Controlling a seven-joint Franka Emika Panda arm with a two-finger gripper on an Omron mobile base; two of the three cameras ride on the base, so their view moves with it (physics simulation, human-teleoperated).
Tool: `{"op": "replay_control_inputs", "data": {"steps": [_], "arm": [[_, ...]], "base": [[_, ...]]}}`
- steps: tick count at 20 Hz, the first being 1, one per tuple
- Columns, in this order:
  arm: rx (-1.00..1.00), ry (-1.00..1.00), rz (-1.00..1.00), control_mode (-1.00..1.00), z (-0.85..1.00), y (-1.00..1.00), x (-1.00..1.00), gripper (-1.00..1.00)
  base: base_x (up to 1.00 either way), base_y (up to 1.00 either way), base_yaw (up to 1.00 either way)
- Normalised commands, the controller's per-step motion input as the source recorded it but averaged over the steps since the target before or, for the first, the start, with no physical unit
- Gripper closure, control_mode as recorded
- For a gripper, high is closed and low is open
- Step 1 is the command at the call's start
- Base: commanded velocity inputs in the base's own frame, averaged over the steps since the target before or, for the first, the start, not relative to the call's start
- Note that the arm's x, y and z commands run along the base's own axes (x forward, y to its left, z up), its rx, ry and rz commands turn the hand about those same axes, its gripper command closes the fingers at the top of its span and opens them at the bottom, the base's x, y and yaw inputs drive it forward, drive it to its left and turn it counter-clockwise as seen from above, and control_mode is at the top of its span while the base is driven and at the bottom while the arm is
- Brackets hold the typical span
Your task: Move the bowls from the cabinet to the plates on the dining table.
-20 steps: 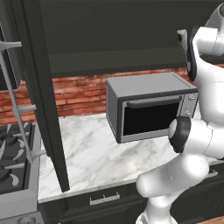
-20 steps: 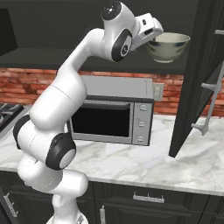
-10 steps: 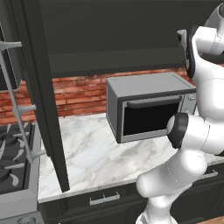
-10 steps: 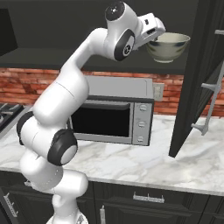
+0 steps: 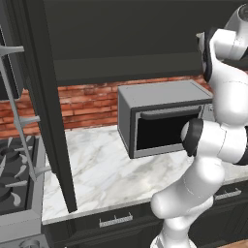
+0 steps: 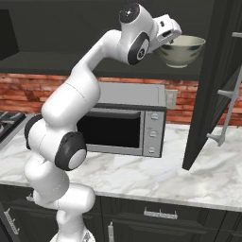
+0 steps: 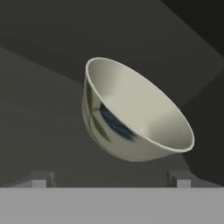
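The grey-green bowl sits upright on the shelf inside the open cabinet, above the microwave. The tool faces it with its two fingertips spread wide, short of the bowl and holding nothing. The bowl looks hard, glossy and likely slippery, probably breakable if dropped and of modest weight. Its curved outside offers poor purchase, so the cream rim seems the best hold, one finger inside and one outside the wall.
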Motion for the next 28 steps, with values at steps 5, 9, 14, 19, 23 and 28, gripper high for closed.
{"op": "replay_control_inputs", "data": {"steps": [5,9,14,19,23,28], "arm": [[0.00,0.01,0.00,-1.00,0.00,-0.07,0.17,-1.00],[0.00,0.01,0.00,-1.00,0.00,-0.02,0.00,-1.00],[0.00,0.00,0.00,-1.00,-0.01,0.00,0.00,-1.00],[0.00,0.00,0.00,-1.00,-0.10,0.00,0.11,-1.00],[0.00,0.00,0.01,-1.00,-0.10,0.00,0.21,-1.00],[0.00,0.00,0.00,-1.00,0.00,-0.01,0.36,-1.00]], "base": [[0.00,0.00,0.00],[0.00,0.00,0.00],[0.00,0.00,0.00],[0.00,0.00,0.00],[0.00,0.00,0.00],[0.00,0.00,0.00]]}}
